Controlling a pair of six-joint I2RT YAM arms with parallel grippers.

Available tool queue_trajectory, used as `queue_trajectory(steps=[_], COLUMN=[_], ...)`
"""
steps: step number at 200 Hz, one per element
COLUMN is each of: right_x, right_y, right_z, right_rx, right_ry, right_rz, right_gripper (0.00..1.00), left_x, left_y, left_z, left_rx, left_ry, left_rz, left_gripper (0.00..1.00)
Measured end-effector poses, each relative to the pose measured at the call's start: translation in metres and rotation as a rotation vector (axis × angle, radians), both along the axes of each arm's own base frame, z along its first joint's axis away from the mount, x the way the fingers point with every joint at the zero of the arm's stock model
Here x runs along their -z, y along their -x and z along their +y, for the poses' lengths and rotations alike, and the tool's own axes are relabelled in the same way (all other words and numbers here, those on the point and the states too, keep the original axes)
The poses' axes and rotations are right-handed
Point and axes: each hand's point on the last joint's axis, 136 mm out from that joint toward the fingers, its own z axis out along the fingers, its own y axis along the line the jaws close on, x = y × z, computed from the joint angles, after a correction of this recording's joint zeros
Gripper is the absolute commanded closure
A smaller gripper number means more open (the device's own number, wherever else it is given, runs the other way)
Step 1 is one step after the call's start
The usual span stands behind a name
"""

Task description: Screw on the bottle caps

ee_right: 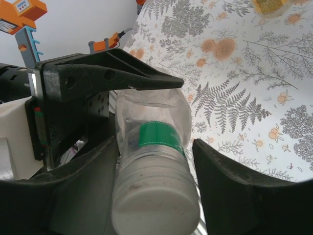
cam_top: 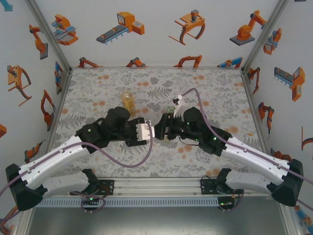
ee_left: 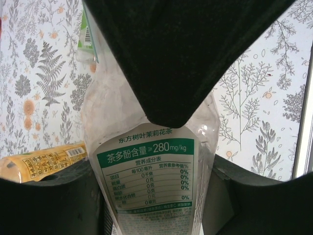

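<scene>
Top view: floral counter (cam_top: 98, 78) inside white walls (cam_top: 156, 29) printed with orange robots; left tool (cam_top: 155, 133) and right tool (cam_top: 166, 128) meeting mid-counter; one yellow bottle (cam_top: 128, 102) farther back.

Left wrist: left tool clamped on one clear bottle (ee_left: 151, 171), green-and-white label (ee_left: 146, 161).

Right wrist: one white round cap (ee_right: 154, 200) on the clear bottle's neck, between right tool's parted fingers (ee_right: 230, 191), narrow gap at one side.
</scene>
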Motion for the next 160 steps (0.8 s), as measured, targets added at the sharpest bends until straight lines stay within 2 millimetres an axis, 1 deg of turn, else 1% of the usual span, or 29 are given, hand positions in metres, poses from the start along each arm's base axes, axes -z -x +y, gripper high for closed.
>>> queue_trajectory(steps=[11,24,40,60,78,88,99,106,118,138,160], right_x=[0.000,0.000,0.000,0.001,0.001,0.001,0.002,0.003,0.007,0.015,0.021], right_y=[0.000,-0.001,-0.001,-0.002,-0.001,0.000,0.000,-0.001,-0.001,-0.002,-0.003], right_z=[0.000,0.000,0.000,0.000,0.000,0.000,0.000,0.000,-0.002,-0.004,-0.006], right_rx=[0.003,0.006,0.010,0.013,0.010,0.007,0.005,0.008,0.014,0.019,0.023], right_ry=[0.000,0.002,0.004,0.009,0.013,0.016,0.019,0.025,0.044,0.080,0.110], right_rz=[-0.002,-0.003,-0.005,-0.011,-0.017,-0.020,-0.022,-0.024,-0.021,-0.020,-0.022], right_gripper=[0.54,0.61,0.67,0.74,0.80,0.81,0.81,0.82,0.82,0.84,0.86], left_x=[0.000,0.000,0.001,0.002,0.002,0.002,0.002,0.001,-0.004,-0.011,-0.015], left_y=[-0.001,-0.002,-0.002,-0.002,-0.001,0.000,0.002,0.003,0.007,0.010,0.012], left_z=[0.000,0.001,0.001,0.001,0.001,0.001,0.001,0.001,-0.001,-0.002,-0.002], left_rx=[-0.004,-0.009,-0.012,-0.010,-0.008,-0.004,0.005,0.012,0.029,0.045,0.053], left_ry=[-0.002,-0.004,-0.006,-0.002,0.005,0.010,0.017,0.027,0.048,0.076,0.090], left_rz=[-0.003,-0.005,-0.007,-0.009,-0.011,-0.012,-0.010,-0.010,-0.009,-0.016,-0.019], left_gripper=[0.98,0.91,0.74,0.63,0.47,0.39,0.34,0.27,0.25,0.24,0.24])
